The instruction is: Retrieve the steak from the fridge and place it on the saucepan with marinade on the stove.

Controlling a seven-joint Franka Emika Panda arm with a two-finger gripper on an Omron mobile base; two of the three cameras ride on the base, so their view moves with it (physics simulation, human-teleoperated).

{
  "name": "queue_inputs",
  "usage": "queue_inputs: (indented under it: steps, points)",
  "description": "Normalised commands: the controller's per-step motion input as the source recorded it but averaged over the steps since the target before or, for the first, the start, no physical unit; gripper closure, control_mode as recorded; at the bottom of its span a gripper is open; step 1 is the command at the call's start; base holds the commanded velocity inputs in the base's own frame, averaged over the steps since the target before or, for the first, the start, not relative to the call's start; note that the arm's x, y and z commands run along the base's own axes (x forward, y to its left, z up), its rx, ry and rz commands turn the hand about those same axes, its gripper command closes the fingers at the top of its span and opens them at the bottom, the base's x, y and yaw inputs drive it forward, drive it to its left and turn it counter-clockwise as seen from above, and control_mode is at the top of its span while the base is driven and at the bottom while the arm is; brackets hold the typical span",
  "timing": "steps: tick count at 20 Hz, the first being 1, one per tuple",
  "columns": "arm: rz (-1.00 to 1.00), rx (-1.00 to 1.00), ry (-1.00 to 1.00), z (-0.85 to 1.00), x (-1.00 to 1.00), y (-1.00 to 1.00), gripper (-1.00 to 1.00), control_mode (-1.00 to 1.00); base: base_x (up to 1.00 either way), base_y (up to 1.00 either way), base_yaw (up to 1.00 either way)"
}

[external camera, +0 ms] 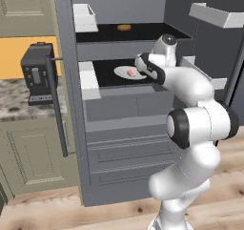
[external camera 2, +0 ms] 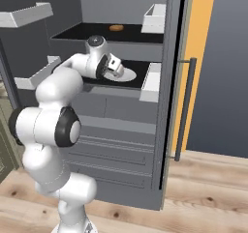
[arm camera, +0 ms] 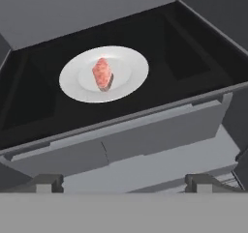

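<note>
Fingertips of the gripper (arm camera: pixel 124 181) stand spread wide at the near edge of the hand view, one at each lower corner, with nothing between them. Just beyond them runs the grey front lip of a fridge (external camera: pixel 128 129) shelf, and below it the two wide drawers. Both doors hang open; white door bins (external camera: pixel 88 79) flank the opening. On the dark shelf (arm camera: pixel 193 48) beyond the lip lies a white plate (arm camera: pixel 126 82), and on the plate rests the steak (arm camera: pixel 102 73), a small pinkish-red piece near the plate's middle, apart from the gripper. In the left base view the arm (external camera: pixel 190 124) reaches from the floor up to this shelf, the hand level with the plate. Farther back, on the shelf above, sits a brown oval lump (external camera: pixel 124 27). To the left of the fridge a dark appliance (external camera: pixel 38 71) stands on a speckled counter (external camera: pixel 14 98).

Progress, as judged: the fridge is open and the hand is lined up before the steak, but no grasp is made. Reaching in, closing on the meat, carrying it to the stove and setting it in the saucepan all remain.
</note>
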Motion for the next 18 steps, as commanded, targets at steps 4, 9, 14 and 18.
queue_inputs:
  steps: [4, 9, 14, 18]
  points:
    - [0.04, -0.12, -0.20, -0.60, 0.29, 0.00, -1.00, -1.00, 0.00, 0.00, 0.00]
    - [0.04, -0.06, -0.14, -0.46, 0.21, 0.00, -1.00, -1.00, 0.00, 0.00, 0.00]
    - [0.04, 0.00, -0.03, -0.04, 0.41, 0.00, -1.00, -1.00, 0.00, 0.00, 0.00]
    - [0.02, 0.00, 0.00, 0.00, 0.49, 0.00, -1.00, -1.00, 0.00, 0.00, 0.00]
